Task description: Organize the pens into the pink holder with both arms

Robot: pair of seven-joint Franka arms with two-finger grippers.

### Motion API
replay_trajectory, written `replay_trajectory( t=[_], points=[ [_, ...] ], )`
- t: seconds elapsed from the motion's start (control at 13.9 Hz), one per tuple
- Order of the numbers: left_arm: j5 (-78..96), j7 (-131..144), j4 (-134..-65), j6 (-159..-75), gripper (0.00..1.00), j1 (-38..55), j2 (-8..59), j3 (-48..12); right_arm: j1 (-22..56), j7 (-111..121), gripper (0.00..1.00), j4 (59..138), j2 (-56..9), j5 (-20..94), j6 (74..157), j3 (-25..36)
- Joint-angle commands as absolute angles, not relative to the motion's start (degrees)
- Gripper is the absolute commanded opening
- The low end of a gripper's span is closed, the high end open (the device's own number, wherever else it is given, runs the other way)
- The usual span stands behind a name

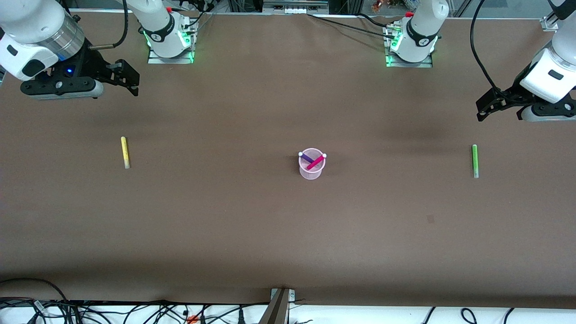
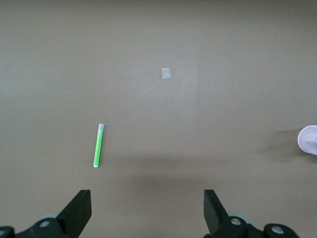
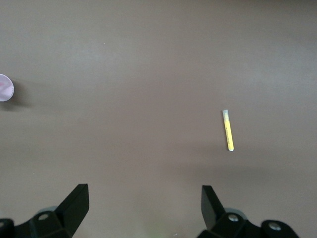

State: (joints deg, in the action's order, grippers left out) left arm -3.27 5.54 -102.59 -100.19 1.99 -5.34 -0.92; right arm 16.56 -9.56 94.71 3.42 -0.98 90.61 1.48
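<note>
The pink holder (image 1: 312, 164) stands upright mid-table with the magenta-pink pen (image 1: 316, 162) and the dark purple-blue pen (image 1: 306, 157) leaning crossed inside it. The yellow pen (image 1: 125, 152) lies flat toward the right arm's end; it also shows in the right wrist view (image 3: 228, 130). The green pen (image 1: 474, 160) lies flat toward the left arm's end; it also shows in the left wrist view (image 2: 98, 145). My right gripper (image 1: 128, 78) (image 3: 144, 206) is open and empty, up over bare table. My left gripper (image 1: 486, 107) (image 2: 147, 208) is open and empty, up over bare table.
The brown table (image 1: 288, 234) carries a small pale square patch (image 2: 166, 73), also seen in the front view (image 1: 430, 219). The holder's rim shows at the edge of each wrist view (image 2: 309, 140) (image 3: 5, 88). Cables lie along the table's near edge (image 1: 135, 310).
</note>
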Motion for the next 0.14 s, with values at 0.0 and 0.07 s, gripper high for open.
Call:
replay_trajectory(
  t=[0.0, 0.07],
  points=[
    [-3.2, 5.0, -100.9, -99.1, 1.00, 1.9, -4.5, -0.9, 14.9, -9.2, 1.00, 93.9, 3.0, 0.1, 90.3, 0.6],
    [-3.2, 5.0, -100.9, -99.1, 1.00, 1.9, -4.5, -0.9, 14.8, -8.8, 1.00, 93.3, 2.6, 0.5, 90.0, 0.8]
  ],
)
